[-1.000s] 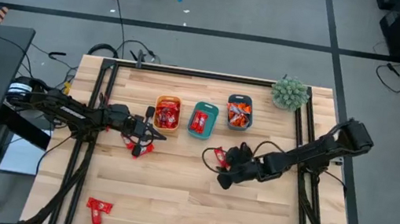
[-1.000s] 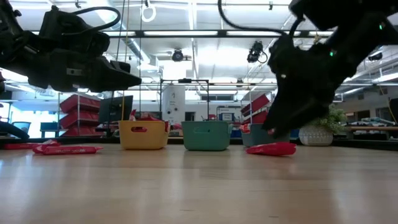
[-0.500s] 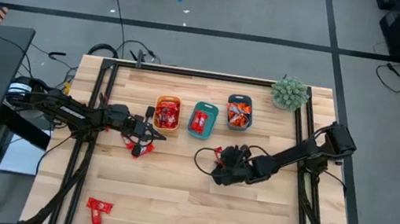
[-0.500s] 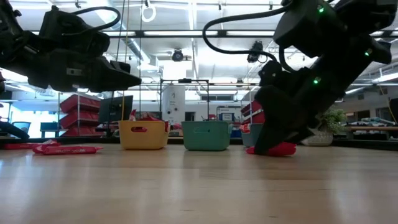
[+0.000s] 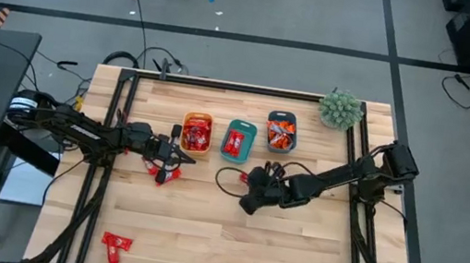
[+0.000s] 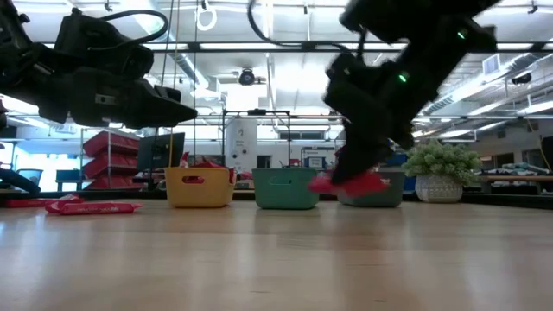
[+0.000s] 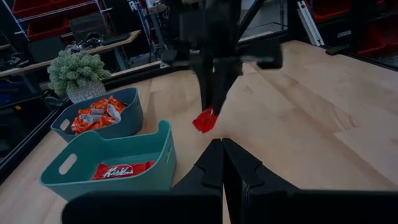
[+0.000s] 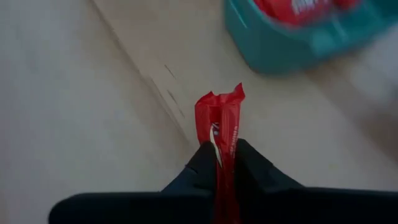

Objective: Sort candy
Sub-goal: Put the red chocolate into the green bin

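With the right gripper [image 8: 225, 152] clamped on 1 red candy [image 8: 221, 115] clear of the table, carry level to the teal bin [image 5: 238, 140] just ahead; release only above it. Left gripper [image 5: 183, 155]: together, idle.

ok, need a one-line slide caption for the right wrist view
Right gripper fingers shut on a red wrapped candy, lifted above the wooden table near the teal bin.

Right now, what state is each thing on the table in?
right gripper: shut on a red candy, lifted off the table.
left gripper: shut, holding nothing, beside the yellow bin.
yellow bin: upright, holds red candies.
teal bin: upright, holds red candy.
grey bin: upright, holds orange candies.
loose candies: lying on the table near the front-left corner.
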